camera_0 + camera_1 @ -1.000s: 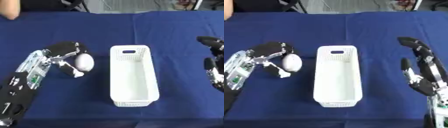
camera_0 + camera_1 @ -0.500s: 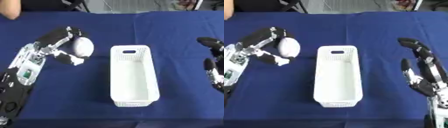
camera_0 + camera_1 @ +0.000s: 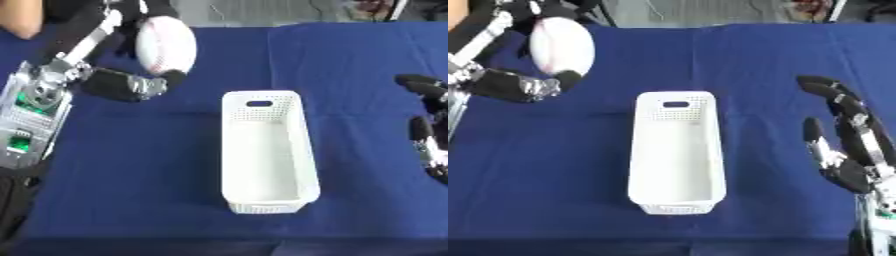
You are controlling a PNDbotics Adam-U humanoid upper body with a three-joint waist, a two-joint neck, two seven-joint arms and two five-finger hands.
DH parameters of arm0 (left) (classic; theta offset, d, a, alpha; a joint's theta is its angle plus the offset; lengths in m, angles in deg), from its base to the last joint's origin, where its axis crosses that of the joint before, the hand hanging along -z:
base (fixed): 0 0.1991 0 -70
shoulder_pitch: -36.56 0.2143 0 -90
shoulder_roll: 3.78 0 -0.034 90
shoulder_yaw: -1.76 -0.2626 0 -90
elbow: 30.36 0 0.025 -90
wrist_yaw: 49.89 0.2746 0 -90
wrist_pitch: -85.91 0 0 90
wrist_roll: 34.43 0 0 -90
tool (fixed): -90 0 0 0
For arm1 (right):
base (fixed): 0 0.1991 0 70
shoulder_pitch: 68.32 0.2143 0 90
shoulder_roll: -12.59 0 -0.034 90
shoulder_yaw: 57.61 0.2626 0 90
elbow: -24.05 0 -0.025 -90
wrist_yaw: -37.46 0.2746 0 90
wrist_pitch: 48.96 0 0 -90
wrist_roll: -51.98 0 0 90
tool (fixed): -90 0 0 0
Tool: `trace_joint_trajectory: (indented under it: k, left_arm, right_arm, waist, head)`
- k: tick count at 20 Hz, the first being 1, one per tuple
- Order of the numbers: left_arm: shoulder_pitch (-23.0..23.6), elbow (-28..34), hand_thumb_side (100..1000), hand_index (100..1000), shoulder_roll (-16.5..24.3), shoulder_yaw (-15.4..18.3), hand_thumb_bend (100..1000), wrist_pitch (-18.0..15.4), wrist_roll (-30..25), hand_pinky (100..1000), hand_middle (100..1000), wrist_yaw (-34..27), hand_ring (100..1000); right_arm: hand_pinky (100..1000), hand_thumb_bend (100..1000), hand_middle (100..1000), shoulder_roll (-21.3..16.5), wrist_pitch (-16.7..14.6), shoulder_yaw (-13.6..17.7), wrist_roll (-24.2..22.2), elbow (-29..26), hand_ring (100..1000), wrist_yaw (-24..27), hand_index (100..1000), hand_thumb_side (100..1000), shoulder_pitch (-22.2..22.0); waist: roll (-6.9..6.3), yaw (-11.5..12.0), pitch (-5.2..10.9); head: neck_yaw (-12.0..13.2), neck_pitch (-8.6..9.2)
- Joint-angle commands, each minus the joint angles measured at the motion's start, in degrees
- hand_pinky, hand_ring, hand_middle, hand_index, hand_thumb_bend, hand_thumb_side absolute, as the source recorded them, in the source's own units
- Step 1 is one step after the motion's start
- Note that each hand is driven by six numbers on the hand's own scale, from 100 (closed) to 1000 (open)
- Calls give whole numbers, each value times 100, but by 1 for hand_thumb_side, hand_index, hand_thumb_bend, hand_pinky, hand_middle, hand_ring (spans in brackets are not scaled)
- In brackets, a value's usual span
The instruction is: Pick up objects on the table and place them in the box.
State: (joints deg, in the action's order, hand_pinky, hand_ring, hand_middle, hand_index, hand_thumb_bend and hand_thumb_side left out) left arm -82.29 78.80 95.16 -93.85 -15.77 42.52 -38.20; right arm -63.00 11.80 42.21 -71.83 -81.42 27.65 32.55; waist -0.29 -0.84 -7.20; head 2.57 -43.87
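A white ball with red seams (image 3: 166, 45) is held high above the table at the upper left, with my left hand (image 3: 131, 82) curled round it, thumb below and fingers over the top. The ball hangs to the left of and higher than the white perforated box (image 3: 262, 150), which stands empty on the blue cloth at the middle. My right hand (image 3: 846, 140) rests at the right edge with its fingers straight and nothing in it, well apart from the box.
A blue cloth (image 3: 175, 190) covers the whole table. A person's arm (image 3: 22, 20) shows at the far left corner, touching nothing.
My left hand has lifted the ball up off the cloth and raised it nearly straight up. The box and the right hand have stayed put.
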Motion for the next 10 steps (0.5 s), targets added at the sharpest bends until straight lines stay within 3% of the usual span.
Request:
trace_joint_trajectory:
  k: [1,10]
  left_arm:
    - [-286,313,488,483,-109,-149,100,182,-17,100,455,-562,231]
    - [-997,-501,511,480,-550,-715,100,69,-648,100,455,-489,226]
  right_arm:
    - [1000,125,844,-70,-55,-7,-64,-69,900,0,863,566,1]
    - [1000,126,844,-67,-62,-20,-82,-68,900,22,863,566,-8]
  waist:
    - [-7,0,97]
    - [-2,-45,102]
  head:
    - [41,37]
    - [99,24]
